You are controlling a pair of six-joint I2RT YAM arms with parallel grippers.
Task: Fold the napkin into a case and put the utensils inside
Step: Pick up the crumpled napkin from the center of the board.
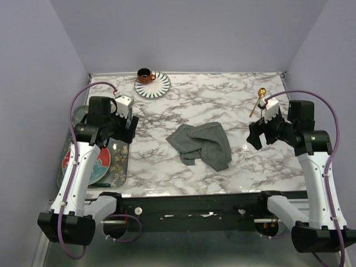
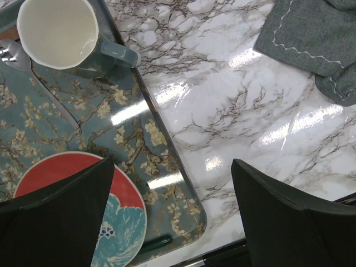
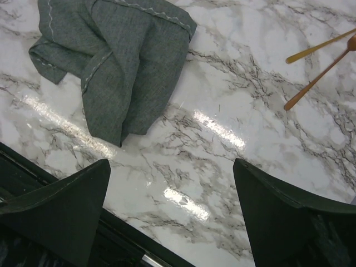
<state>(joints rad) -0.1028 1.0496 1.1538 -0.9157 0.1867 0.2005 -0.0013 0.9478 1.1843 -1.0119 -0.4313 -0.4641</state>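
Observation:
The dark grey napkin (image 1: 201, 145) lies crumpled in a loose heap at the middle of the marble table; it also shows in the right wrist view (image 3: 114, 61) and at the corner of the left wrist view (image 2: 317, 39). The gold-copper utensils (image 1: 258, 100) lie at the far right, their thin handles lying apart in the right wrist view (image 3: 320, 64). My left gripper (image 1: 129, 129) hangs open over the tray's edge, left of the napkin. To the napkin's right my right gripper (image 1: 255, 136) is open and empty. No case shape is formed.
A floral tray (image 2: 178, 183) at the left holds a red and teal plate (image 2: 119, 222), a teal mug (image 2: 61, 33) and a spoon (image 2: 14, 55). An orange cup (image 1: 146, 74) on a striped saucer (image 1: 156, 88) stands at the far edge.

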